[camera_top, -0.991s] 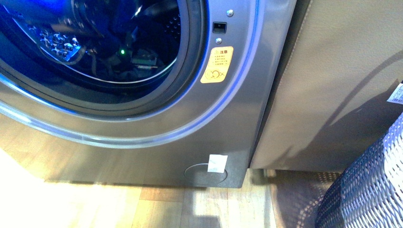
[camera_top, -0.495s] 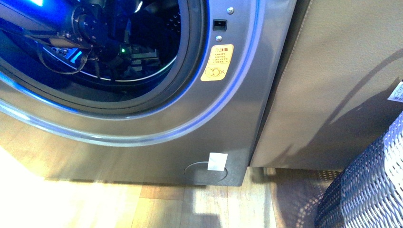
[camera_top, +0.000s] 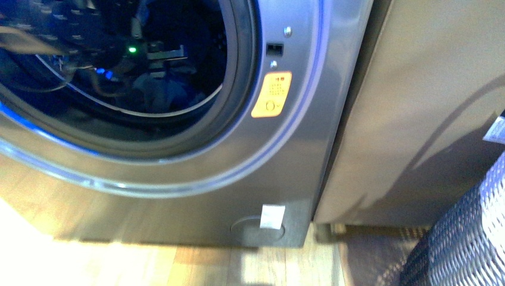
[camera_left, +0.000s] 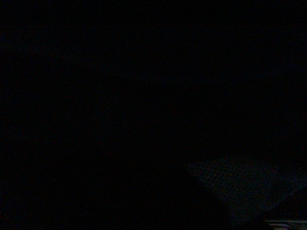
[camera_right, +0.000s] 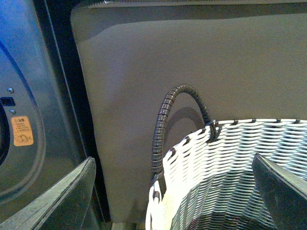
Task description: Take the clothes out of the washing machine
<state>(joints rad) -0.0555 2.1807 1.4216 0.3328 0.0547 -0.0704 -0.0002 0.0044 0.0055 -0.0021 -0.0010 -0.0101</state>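
The grey washing machine fills the left of the front view, its round porthole standing open. Deep in the drum, my left arm shows as dark hardware with a green light. My left gripper is shut on the clothes, a dark bluish bundle hanging just under it. The left wrist view is dark. In the right wrist view, my right gripper is open above the woven basket, with nothing between its fingers. The washing machine lies off to one side there.
An orange warning sticker sits beside the porthole rim. A beige upholstered panel stands right of the machine. The basket is at the lower right on the wooden floor. The basket's dark handle arches up.
My left arm has shifted inside the drum, its green light moving left and up. A dark bluish bundle now shows under the gripper. The view has tilted slightly.
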